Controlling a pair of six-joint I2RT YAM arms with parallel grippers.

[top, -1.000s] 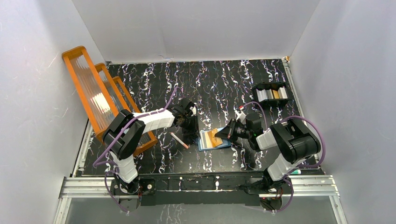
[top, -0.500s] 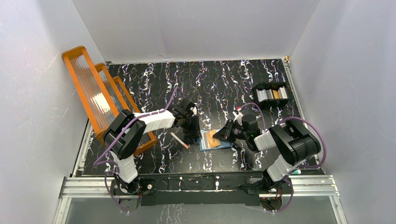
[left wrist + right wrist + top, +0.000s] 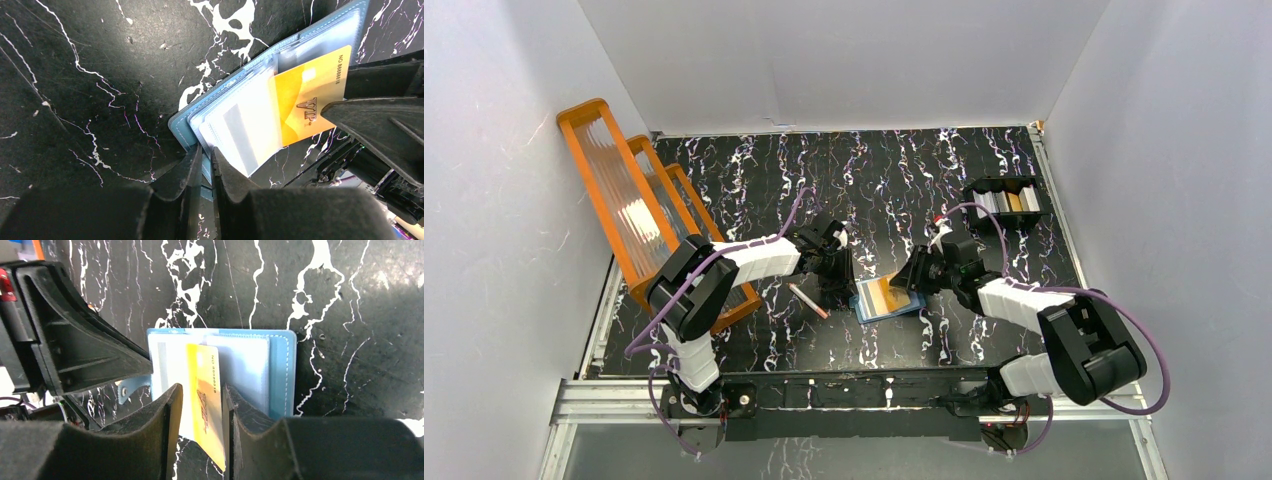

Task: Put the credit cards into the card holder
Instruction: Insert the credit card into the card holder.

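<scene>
Orange-gold card (image 3: 202, 365) lying partly inside a clear pocket of the opened card holder (image 3: 280, 375), directly between the fingers (image 3: 167, 415) of the right gripper (image 3: 202, 392). These fingers stand parted, with a gap showing on one side of the card, so they do not clamp it. Left gripper (image 3: 206, 152): fingers nearly together, pinching the holder's teal corner between their tips. White card with a grey stripe (image 3: 240, 135): pocketed just beyond those tips. Holder flat on the black marbled table (image 3: 874, 180).
</scene>
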